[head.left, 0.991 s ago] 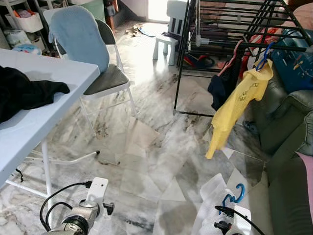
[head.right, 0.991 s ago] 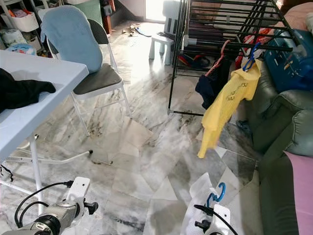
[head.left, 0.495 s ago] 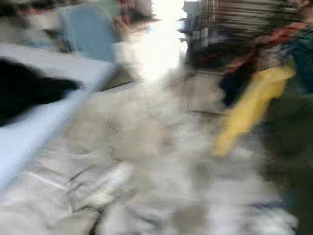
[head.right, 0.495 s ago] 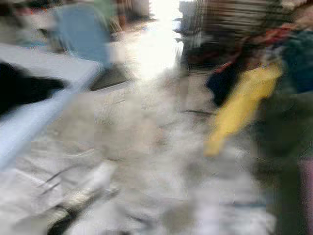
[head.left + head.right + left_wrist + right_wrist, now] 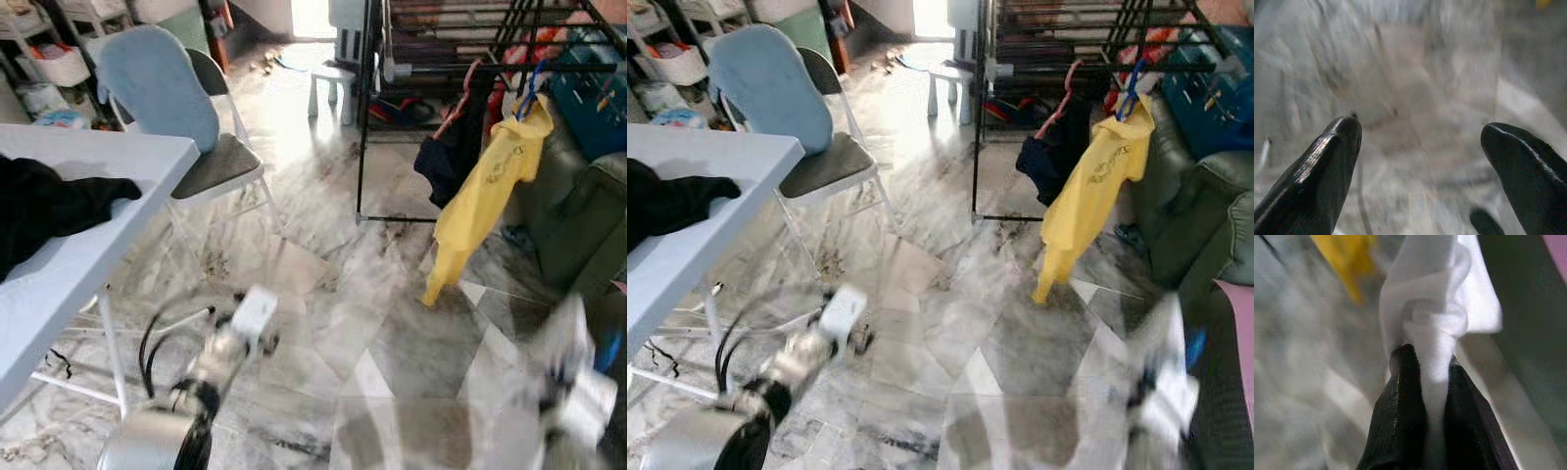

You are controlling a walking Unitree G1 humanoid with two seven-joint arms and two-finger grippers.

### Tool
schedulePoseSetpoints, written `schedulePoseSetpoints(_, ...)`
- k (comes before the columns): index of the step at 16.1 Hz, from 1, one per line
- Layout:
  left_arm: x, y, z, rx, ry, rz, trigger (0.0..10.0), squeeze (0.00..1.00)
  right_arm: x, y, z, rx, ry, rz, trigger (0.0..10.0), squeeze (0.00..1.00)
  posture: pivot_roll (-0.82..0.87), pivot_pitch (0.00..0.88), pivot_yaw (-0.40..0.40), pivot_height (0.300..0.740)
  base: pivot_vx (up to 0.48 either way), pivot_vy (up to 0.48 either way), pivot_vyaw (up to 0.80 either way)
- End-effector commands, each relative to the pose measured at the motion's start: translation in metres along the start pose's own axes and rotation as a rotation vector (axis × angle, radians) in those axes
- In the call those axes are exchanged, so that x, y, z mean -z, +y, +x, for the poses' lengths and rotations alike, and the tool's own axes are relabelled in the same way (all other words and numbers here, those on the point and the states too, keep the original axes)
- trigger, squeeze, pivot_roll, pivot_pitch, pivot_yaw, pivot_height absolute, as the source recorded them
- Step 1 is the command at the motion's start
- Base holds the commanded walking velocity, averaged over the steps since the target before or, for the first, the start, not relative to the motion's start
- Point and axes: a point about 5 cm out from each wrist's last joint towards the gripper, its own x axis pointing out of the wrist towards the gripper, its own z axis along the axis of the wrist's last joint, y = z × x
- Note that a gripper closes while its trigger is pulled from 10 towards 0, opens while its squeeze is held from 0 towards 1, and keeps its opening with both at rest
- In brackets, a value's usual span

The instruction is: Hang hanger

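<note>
While right tool (image 5: 1425,382) pinches white garment (image 5: 1440,318), left tool (image 5: 1420,147) gapes

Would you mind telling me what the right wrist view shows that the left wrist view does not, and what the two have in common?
The right wrist view has the right gripper shut on a bunched white garment, with a blurred yellow shirt behind. The left wrist view has the left gripper open, its fingers wide apart with nothing between them. Both look down at the blurred marble floor.
</note>
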Motion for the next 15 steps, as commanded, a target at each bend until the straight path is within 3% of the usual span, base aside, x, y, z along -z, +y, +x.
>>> schedulePoseSetpoints(1,-0.017,0.009,0.000,-0.018,-0.070,0.010,10.0,0.00,-0.030,0.019,0.007,-0.119,-0.105,-0.073,10.0,0.00,-0.08,0.000,0.039,0.740,0.000,0.000,0.00)
schedulePoseSetpoints(3,-0.061,0.021,-0.001,-0.039,-0.245,0.045,10.0,0.00,-0.082,0.064,0.011,-0.345,-0.260,-0.276,10.0,0.00,-0.04,0.000,0.006,0.740,0.000,0.000,0.00)
schedulePoseSetpoints(4,-0.068,0.024,-0.002,-0.042,-0.279,0.028,10.0,0.00,-0.089,0.070,0.011,-0.354,-0.285,-0.332,10.0,0.00,-0.03,0.000,-0.002,0.740,0.000,0.000,0.00)
schedulePoseSetpoints(6,-0.090,0.041,-0.009,-0.046,-0.408,-0.027,10.0,0.00,-0.094,0.098,-0.005,-0.510,-0.361,-0.387,10.0,0.00,0.01,0.000,-0.023,0.740,0.000,0.000,0.00)
schedulePoseSetpoints(8,-0.097,0.044,-0.012,-0.026,-0.461,-0.025,10.0,0.00,-0.088,0.104,-0.013,-0.525,-0.363,-0.422,10.0,0.00,0.03,0.000,-0.037,0.740,0.000,0.000,0.00)
schedulePoseSetpoints(10,-0.085,0.043,-0.020,-0.015,-0.567,-0.033,10.0,0.00,-0.075,0.107,-0.036,-0.531,-0.381,-0.327,10.0,0.00,0.05,0.000,-0.047,0.740,0.000,0.000,0.00)
schedulePoseSetpoints(11,-0.063,0.041,-0.023,-0.009,-0.563,-0.053,10.0,0.00,-0.068,0.104,-0.047,-0.498,-0.393,-0.302,10.0,0.00,0.07,0.000,-0.049,0.740,0.000,0.000,0.00)
schedulePoseSetpoints(12,-0.043,0.041,-0.029,-0.023,-0.569,-0.028,10.0,0.00,-0.061,0.097,-0.054,-0.433,-0.384,-0.231,10.0,0.00,0.08,0.000,-0.047,0.740,0.000,0.000,0.00)
schedulePoseSetpoints(13,-0.035,0.041,-0.031,-0.029,-0.571,-0.009,10.0,0.00,-0.059,0.094,-0.057,-0.409,-0.384,-0.199,10.0,0.00,0.08,0.000,-0.048,0.740,0.000,0.000,0.00)
schedulePoseSetpoints(14,-0.020,0.047,-0.036,-0.068,-0.553,-0.075,10.0,0.00,-0.053,0.086,-0.067,-0.354,-0.397,-0.217,10.0,0.00,0.08,0.000,-0.034,0.740,0.000,0.000,0.00)
schedulePoseSetpoints(15,-0.017,0.050,-0.047,-0.098,-0.599,-0.028,10.0,0.00,-0.050,0.076,-0.079,-0.288,-0.391,-0.185,10.0,0.00,0.08,0.000,-0.031,0.740,0.000,0.000,0.00)
